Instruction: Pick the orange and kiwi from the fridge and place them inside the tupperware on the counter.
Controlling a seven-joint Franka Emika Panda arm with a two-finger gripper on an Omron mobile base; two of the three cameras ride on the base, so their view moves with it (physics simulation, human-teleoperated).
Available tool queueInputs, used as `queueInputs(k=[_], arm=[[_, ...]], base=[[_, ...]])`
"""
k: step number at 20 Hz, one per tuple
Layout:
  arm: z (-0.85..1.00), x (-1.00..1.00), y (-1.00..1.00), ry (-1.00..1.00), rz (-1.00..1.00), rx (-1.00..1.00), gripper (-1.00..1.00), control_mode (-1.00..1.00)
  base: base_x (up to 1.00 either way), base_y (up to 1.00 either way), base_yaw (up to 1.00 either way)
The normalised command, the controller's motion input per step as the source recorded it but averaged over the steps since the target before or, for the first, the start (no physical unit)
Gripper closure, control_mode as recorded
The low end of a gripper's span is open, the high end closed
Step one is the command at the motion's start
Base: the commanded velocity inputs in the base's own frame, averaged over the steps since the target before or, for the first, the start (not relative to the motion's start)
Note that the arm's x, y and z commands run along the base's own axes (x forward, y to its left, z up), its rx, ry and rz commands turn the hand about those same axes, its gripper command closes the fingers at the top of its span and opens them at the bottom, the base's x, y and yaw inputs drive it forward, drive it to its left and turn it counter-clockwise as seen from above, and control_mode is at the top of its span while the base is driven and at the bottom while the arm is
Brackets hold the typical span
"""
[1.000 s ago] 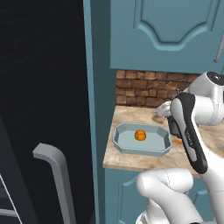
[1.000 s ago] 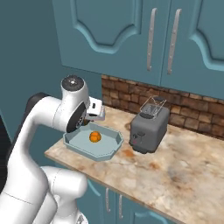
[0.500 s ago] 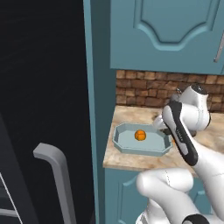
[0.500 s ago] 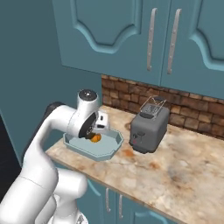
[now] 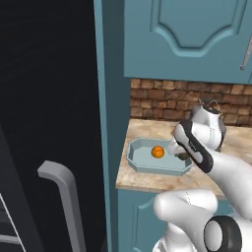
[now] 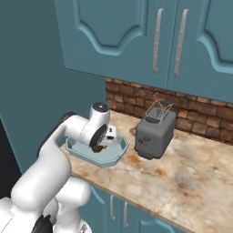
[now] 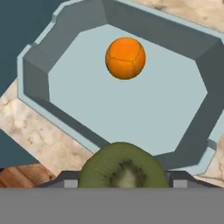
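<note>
The orange (image 7: 125,57) lies inside the pale blue-grey tupperware (image 7: 131,118), toward its far side. My gripper (image 7: 124,180) is shut on the olive-brown kiwi (image 7: 124,168), which hangs over the tupperware's near rim. In the left base view the gripper (image 5: 181,153) holds the kiwi (image 5: 185,157) at the right end of the tupperware (image 5: 142,165), just right of the orange (image 5: 157,151). From the right base view the kiwi (image 6: 97,148) peeks out under the arm above the tupperware (image 6: 116,154). The dark fridge (image 5: 44,98) stands at the left.
A grey toaster (image 6: 154,132) stands on the mottled beige counter (image 6: 182,182) right of the tupperware. A brick wall (image 6: 136,98) and teal upper cabinets (image 6: 136,41) back the counter. The fridge's grey handle (image 5: 61,194) rises at the lower left.
The arm has swung down and toward the tupperware, bringing the held kiwi from right of and above it to its rim. The orange has stayed in place.
</note>
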Motion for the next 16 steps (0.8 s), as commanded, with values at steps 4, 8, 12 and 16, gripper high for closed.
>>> queueInputs(k=[4,8,12,16], arm=[[-0.48,0.35,-0.03,0.08,0.07,0.0,1.0,-1.0],[-0.37,0.37,-0.03,0.04,0.06,0.0,1.0,-1.0],[-0.31,0.42,-0.01,0.01,0.04,0.0,1.0,-1.0],[-0.24,0.52,0.0,0.0,0.02,0.0,1.0,-1.0]], base=[[0.0,0.0,0.0],[0.0,0.0,0.0],[0.0,0.0,0.0],[0.0,0.0,0.0]])
